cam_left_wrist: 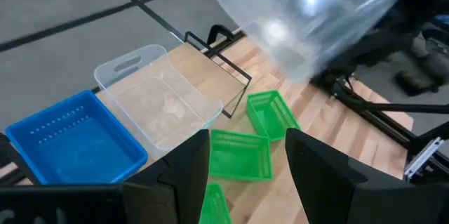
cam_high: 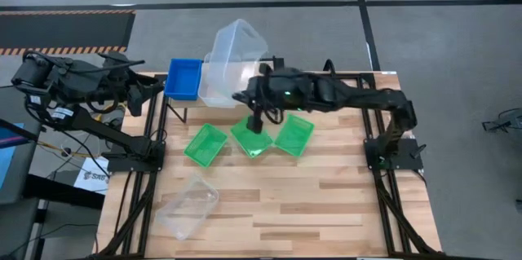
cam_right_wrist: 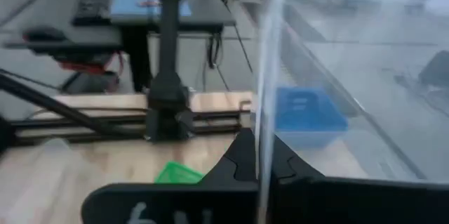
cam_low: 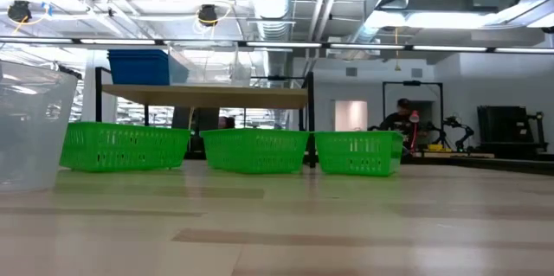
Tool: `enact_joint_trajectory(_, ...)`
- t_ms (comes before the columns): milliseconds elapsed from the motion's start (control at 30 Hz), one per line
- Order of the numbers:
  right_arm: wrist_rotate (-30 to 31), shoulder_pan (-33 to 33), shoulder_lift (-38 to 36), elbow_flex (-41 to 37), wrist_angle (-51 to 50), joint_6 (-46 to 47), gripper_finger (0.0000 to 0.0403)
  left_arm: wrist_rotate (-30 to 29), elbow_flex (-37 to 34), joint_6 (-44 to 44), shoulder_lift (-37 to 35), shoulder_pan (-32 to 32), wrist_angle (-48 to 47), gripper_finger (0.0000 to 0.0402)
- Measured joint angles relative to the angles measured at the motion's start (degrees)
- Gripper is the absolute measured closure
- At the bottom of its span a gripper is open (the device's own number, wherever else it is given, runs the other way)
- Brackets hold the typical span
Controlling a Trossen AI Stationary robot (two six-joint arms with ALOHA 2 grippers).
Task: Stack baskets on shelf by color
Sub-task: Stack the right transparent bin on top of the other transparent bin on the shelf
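My right gripper (cam_high: 247,93) is shut on a clear basket (cam_high: 237,41), held up over the shelf (cam_low: 203,94). On the shelf's top rest a blue basket (cam_high: 183,78) and a second clear basket (cam_high: 218,87), side by side on their bottoms. Three green baskets (cam_high: 205,143) (cam_high: 253,139) (cam_high: 294,134) stand in a row on the table in front of the shelf. A third clear basket (cam_high: 188,205) lies near the table's near left corner. My left gripper (cam_left_wrist: 245,168) is open and empty, by the shelf's left end. My right gripper pinches one thin wall of the clear basket (cam_right_wrist: 265,140) between its two fingers, at the wall's edge. The basket is lifted clear, tilted on its side above the shelf. In the wrist view the wall shows edge-on, rising from the fingertips (cam_right_wrist: 242,159).
The shelf's black legs (cam_left_wrist: 224,55) stand on the slatted table's far part. The near half of the table (cam_high: 326,211) is bare wood but for the clear basket near its left corner. A person (cam_low: 400,125) is in the room beyond the table.
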Motion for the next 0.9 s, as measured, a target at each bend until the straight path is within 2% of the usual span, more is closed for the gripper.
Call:
enact_joint_trajectory(200,-1.3,-6.5,5.6,-0.2,3.2,-0.4,0.0400,-0.2,0.0,1.5,0.0,0.0,0.0,0.0226)
enact_joint_trajectory(367,-5.3,-10.2,9.1,-0.1,6.4,-1.3,0.0399,-0.3,0.0,3.5,0.0,0.0,0.0,0.0226)
enact_joint_trajectory(800,-7.9,-11.9,12.9,-0.1,4.9,-4.5,0.0394,-2.0,0.0,6.0,0.0,0.0,0.0,0.0226)
enact_joint_trajectory(900,-8.0,-11.9,12.8,0.0,4.4,-5.1,0.0394,-4.2,0.0,6.3,0.0,0.0,0.0,0.0226)
